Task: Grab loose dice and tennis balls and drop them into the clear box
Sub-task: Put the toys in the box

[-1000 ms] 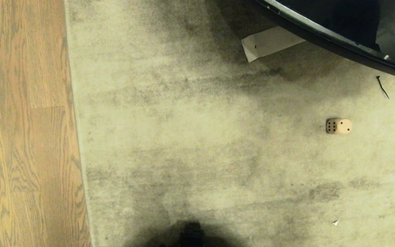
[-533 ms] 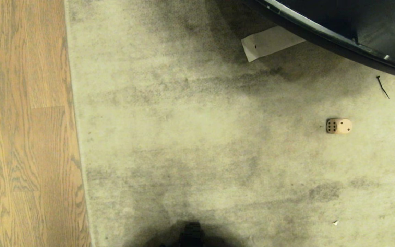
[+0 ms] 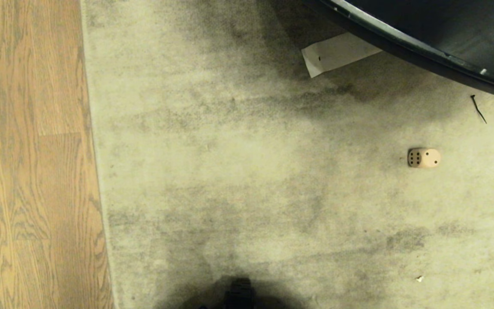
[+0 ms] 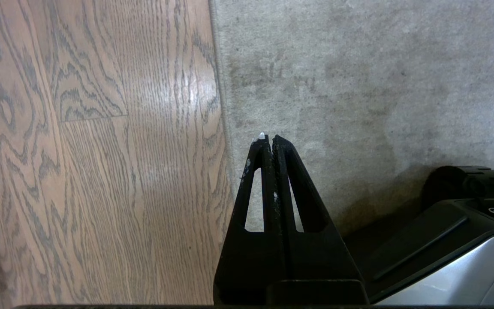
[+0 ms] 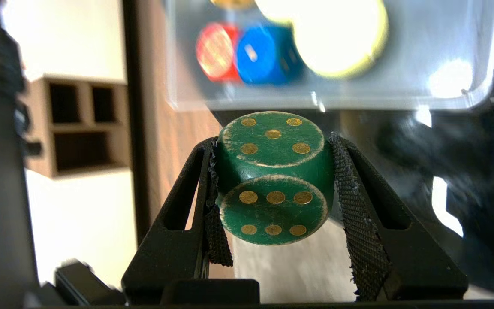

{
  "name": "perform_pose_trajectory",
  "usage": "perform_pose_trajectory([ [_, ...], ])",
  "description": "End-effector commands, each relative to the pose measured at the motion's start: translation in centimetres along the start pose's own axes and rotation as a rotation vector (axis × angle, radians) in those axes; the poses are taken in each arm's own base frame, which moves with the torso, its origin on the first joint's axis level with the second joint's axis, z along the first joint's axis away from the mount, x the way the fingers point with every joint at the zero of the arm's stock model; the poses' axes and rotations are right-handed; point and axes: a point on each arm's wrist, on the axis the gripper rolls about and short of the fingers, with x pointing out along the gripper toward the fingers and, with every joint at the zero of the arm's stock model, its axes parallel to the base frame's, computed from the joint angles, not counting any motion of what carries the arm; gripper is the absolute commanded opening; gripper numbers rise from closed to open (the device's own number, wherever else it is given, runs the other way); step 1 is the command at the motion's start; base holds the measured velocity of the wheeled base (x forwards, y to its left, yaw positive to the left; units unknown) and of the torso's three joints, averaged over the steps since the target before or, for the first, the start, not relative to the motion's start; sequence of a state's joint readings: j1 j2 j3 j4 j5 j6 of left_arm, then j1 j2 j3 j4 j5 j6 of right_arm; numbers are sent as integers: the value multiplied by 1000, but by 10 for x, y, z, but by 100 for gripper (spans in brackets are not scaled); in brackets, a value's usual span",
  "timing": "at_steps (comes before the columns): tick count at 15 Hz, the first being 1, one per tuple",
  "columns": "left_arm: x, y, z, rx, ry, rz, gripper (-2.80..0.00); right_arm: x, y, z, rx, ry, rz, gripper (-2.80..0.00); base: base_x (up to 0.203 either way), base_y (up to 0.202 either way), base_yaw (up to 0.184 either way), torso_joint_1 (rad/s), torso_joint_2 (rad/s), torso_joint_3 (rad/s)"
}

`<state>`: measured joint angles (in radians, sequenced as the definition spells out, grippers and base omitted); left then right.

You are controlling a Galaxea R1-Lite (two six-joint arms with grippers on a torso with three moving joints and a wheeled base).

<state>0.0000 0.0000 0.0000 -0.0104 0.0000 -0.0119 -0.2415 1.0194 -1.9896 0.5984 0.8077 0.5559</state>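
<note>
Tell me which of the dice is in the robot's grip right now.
The dark green die with yellow pips, clamped between the right gripper pads. The red die and blue die sit in the clear box; the cream die lies on carpet.

1. A grey rug (image 3: 238,171) covers the wood floor (image 3: 28,171), whose boards show on the left.
2. On the rug lie a cream die (image 3: 423,158), white paper (image 3: 337,53), and a black tie (image 3: 478,109).

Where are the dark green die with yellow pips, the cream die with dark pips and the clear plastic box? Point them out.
Dark green die (image 5: 273,176), right wrist view, on its front edge, between the pads.
Cream die (image 3: 424,158), head view, its top face.
Clear plastic box (image 5: 423,51), right wrist view, its bare floor.
</note>
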Motion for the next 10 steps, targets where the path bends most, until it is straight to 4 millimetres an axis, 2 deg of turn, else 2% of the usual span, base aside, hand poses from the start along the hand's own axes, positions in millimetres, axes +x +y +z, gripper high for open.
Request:
perform_pose_trajectory([
  [1, 0, 0, -1, 0, 3, 0, -280, 1, 1, 2, 37, -14, 6, -280, 0, 0, 0, 0, 0, 0],
  [3, 0, 0, -1, 0, 3, 0, -280, 4, -2, 5, 51, -35, -12, -280, 0, 0, 0, 0, 0, 0],
  [10, 0, 0, -1, 0, 3, 0, -280, 38, -38, 22, 5, -125, -97, -280, 0, 0, 0, 0, 0, 0],
])
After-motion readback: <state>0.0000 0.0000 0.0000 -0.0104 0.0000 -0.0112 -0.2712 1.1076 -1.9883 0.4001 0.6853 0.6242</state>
